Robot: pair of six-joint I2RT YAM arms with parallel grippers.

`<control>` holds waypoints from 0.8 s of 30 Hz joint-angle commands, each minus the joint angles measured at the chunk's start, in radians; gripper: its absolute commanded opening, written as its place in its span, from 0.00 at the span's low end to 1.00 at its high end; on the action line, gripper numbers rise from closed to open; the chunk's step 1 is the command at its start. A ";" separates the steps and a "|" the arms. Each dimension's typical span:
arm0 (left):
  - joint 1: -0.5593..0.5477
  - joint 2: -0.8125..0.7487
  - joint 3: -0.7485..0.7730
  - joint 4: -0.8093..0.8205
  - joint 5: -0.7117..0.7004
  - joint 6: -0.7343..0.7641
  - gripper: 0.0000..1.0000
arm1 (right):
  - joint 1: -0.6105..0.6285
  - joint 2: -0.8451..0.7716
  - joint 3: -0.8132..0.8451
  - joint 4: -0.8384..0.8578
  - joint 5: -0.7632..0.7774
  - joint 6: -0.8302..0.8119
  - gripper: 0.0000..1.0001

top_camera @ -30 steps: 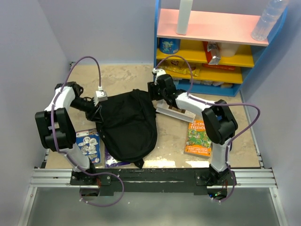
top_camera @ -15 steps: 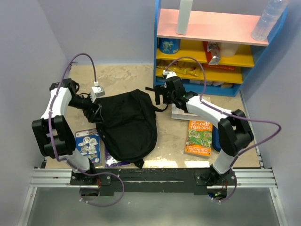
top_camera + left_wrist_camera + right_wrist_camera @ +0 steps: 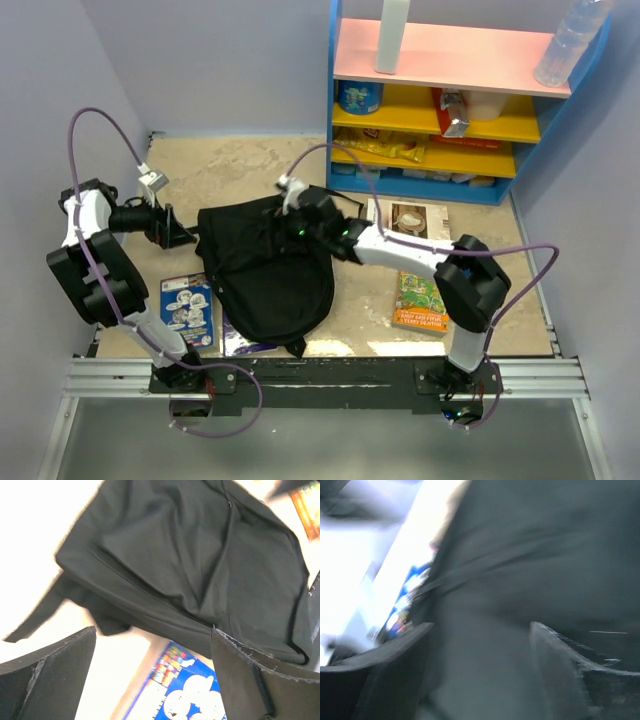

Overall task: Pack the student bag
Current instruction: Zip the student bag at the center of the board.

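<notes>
- Two arms flank the student bag (image 3: 265,270), a soft black backpack that lies flat on the worktop (image 3: 240,165), roughly at its middle and nearer the left arm's side.
- Left tool (image 3: 185,232) sits just left of the bag's upper edge, apart from it. Its wrist view shows the fingers (image 3: 50,675) spread wide with nothing between them, and the bag (image 3: 200,565) and a loose strap ahead.
- Right tool (image 3: 285,225) is over the bag's far upper part, the arm stretched across from the right.
- Its wrist view is blurred. The right tool (image 3: 480,630) has its fingers standing apart over black fabric (image 3: 545,555), and I cannot tell whether they touch it.
- One blue booklet (image 3: 188,308) lies just left of the bag, and also shows beneath the left tool (image 3: 185,695).
- A purple book (image 3: 238,346) pokes out from under the bag's near edge.
- Right of the bag, a Treehouse book (image 3: 420,300) lies partly under the right arm, with a white book (image 3: 408,220) beyond it near the shelf unit (image 3: 440,58).
</notes>
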 commanded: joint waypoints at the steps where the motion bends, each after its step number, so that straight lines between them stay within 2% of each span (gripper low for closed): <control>1: -0.008 -0.098 -0.059 0.021 0.050 0.051 1.00 | 0.111 -0.043 0.065 -0.025 0.033 -0.049 0.70; 2: -0.007 -0.128 -0.085 0.050 0.043 0.015 1.00 | 0.123 -0.037 0.068 -0.010 0.016 -0.046 0.60; 5: -0.018 -0.165 -0.120 0.185 -0.014 -0.106 1.00 | 0.176 0.017 0.123 -0.025 -0.024 -0.056 0.45; 13: -0.018 -0.162 -0.191 0.337 -0.086 -0.157 1.00 | 0.200 0.216 0.227 0.038 -0.125 0.040 0.55; 18: -0.028 -0.119 -0.206 0.366 -0.085 -0.159 1.00 | 0.200 0.281 0.299 0.039 -0.165 0.069 0.55; 24: -0.087 -0.118 -0.263 0.444 -0.119 -0.199 1.00 | 0.201 0.302 0.295 0.096 -0.197 0.117 0.55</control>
